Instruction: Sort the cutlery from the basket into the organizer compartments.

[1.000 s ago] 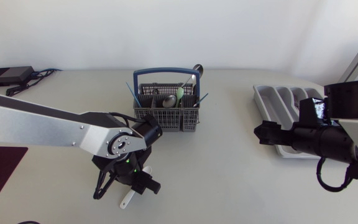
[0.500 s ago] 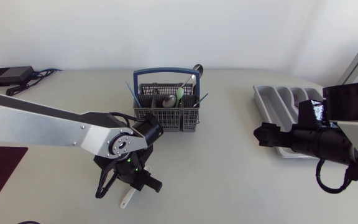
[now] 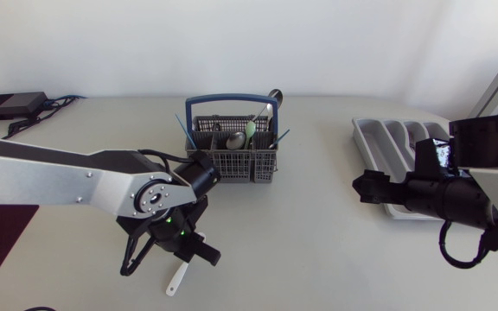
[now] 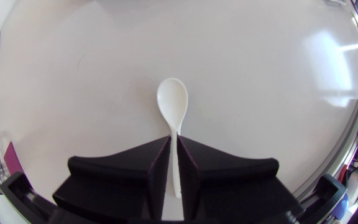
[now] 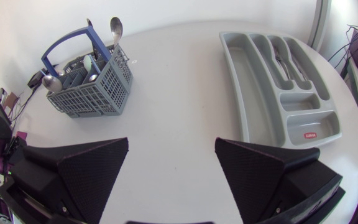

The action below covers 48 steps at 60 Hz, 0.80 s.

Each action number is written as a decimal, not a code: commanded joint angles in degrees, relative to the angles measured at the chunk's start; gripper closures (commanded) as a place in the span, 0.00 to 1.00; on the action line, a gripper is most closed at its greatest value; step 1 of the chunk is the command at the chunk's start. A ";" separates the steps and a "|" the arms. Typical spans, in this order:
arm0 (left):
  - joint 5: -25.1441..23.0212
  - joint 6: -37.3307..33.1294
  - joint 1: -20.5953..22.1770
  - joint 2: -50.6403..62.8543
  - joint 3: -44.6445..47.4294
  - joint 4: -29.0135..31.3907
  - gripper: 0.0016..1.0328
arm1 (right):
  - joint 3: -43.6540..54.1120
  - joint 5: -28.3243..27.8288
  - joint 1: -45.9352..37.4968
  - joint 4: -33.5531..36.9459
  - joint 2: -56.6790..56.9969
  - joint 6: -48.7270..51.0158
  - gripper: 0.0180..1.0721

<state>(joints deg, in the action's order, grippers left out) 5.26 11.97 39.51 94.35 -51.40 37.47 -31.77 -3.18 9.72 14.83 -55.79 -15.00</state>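
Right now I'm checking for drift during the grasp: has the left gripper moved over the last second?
Yes. In the head view the left gripper has shifted slightly toward the view's left, away from the cutlery basket, which has stayed put.

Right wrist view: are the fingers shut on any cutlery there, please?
No, the right gripper holds its fingers wide apart, nothing between them.

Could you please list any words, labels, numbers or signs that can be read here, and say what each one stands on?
Small red label with white print, on the grey plastic cutlery organizer: too small and blurred to read.
No other text, number or sign shows in any view.
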 commanded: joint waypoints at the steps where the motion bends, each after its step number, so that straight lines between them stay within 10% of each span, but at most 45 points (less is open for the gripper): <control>1: 0.28 -0.63 -0.40 -2.50 -0.20 0.76 0.90 | 0.48 0.19 0.57 -0.42 -0.55 -0.11 0.05; 48: 0.46 -0.19 2.07 4.97 2.88 -1.61 0.68 | 1.27 0.28 1.36 -0.59 -0.55 -0.38 0.05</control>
<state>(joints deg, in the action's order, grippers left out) 5.28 11.57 41.47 97.58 -49.80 36.32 -31.75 -3.16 10.79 14.81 -55.81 -15.00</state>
